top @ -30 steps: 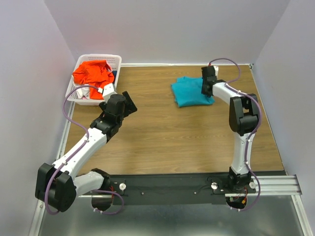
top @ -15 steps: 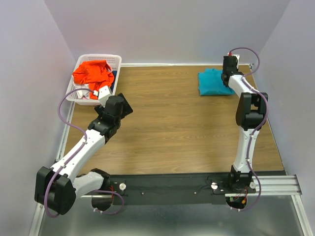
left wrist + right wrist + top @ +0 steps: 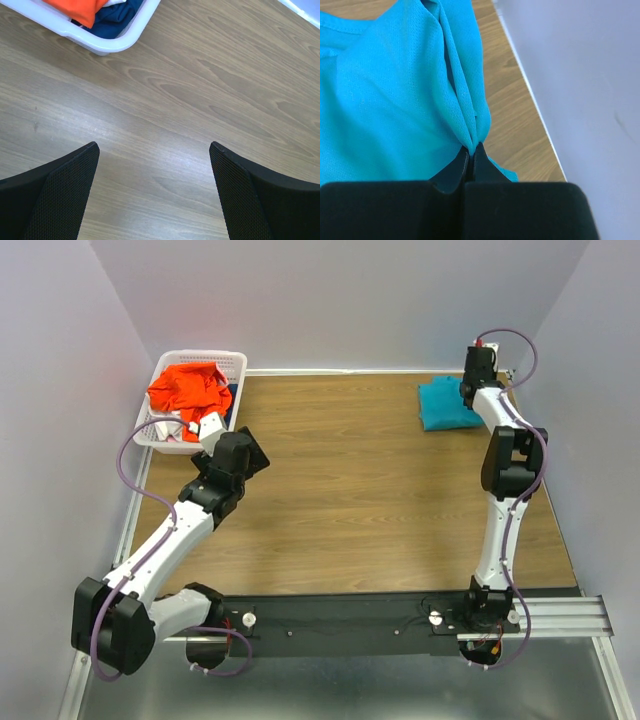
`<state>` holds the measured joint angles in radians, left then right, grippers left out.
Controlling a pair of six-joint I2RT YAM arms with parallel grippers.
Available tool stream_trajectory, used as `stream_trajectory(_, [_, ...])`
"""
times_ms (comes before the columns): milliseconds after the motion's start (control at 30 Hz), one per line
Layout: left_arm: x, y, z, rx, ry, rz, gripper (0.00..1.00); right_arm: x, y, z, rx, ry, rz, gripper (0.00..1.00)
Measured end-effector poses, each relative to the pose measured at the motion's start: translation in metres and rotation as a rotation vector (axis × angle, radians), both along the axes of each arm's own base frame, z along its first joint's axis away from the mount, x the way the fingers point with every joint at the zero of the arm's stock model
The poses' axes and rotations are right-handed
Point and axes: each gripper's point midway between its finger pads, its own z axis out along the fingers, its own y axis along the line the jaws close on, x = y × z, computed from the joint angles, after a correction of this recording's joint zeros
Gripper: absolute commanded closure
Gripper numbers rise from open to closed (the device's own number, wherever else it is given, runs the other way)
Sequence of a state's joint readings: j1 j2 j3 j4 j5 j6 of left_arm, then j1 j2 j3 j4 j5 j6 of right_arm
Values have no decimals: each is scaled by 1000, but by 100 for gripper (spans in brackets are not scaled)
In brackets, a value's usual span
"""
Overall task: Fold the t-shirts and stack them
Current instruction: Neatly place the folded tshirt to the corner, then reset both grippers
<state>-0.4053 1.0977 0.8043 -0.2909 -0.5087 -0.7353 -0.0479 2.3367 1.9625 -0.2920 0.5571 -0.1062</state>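
- The right arm [image 3: 505, 470] has pulled the teal-blue t-shirt [image 3: 445, 403] further into the far right corner of the worktop [image 3: 340, 510]. A moment ago the shirt lay nearer the middle.
- The right gripper [image 3: 471, 150] is pinched tight on a bunched edge of that shirt, with the cloth caught between its black fingers.
- The shirt is folded into a soft, lumpy square. It lies close to the right wall [image 3: 580, 75], with only a thin strip of wood between them.
- The left gripper [image 3: 154, 147] is spread wide and holds nothing. Its black pads look like fine mesh. It hangs over bare wood just beside the white basket [image 3: 107, 45].
- The basket sits in the far left corner. The orange-red t-shirt [image 3: 188, 387] is crumpled on top, and a dark blue t-shirt [image 3: 117, 12] lies under it.
- The worktop is smooth brown wood with wavy grain. There is a big open stretch between the two arms.
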Motion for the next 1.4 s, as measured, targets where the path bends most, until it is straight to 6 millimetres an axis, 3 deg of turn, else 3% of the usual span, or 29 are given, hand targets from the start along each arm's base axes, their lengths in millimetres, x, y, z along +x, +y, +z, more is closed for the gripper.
stream_trajectory(67, [1,0,2,-2,-3,1,2,0,-8,1,-2,-3,-14,94])
stream_trajectory(167, [3,-1,5,-8,-6,3,2,3,-16,0,-8,-6,-23,77])
stream_trajectory(200, [3,-2,5,-9,-7,4,2,3,-18,0,-11,-6,-26,65])
stream_trajectory(233, [3,-2,6,-10,-7,4,2,4,-20,0,-13,-7,-29,43])
stream_trajectory(267, [3,-2,6,-11,-7,5,2,5,-21,1,-18,-6,-28,33])
stream_trajectory(333, [3,-1,5,-10,-4,5,2,6,-22,3,-23,-10,-32,0])
stream_trajectory(567, [2,-1,6,-7,6,5,2,6,-17,8,6,-24,-28,0])
stream_trajectory(733, [1,-1,10,-12,-4,4,2,2,-2,37,96,-77,11,0])
stream_trajectory(900, [0,-4,18,-33,-29,-11,2,-30,32,94,255,-198,77,0])
stream_trajectory(967, [1,-6,20,-43,-36,-19,2,-49,47,110,307,-227,96,0])
stream_trajectory(1033, [2,-11,20,-57,-41,-39,2,-67,65,113,357,-250,119,0])
stream_trajectory(1167, [3,-21,17,-83,-41,-89,2,-116,110,81,472,-206,176,0])
stream_trajectory(1267, [2,-28,10,-98,-32,-122,2,-167,137,39,549,-138,196,0])
stream_trajectory(1400, [-1,-31,0,-107,-17,-144,2,-219,151,15,643,-144,198,0])
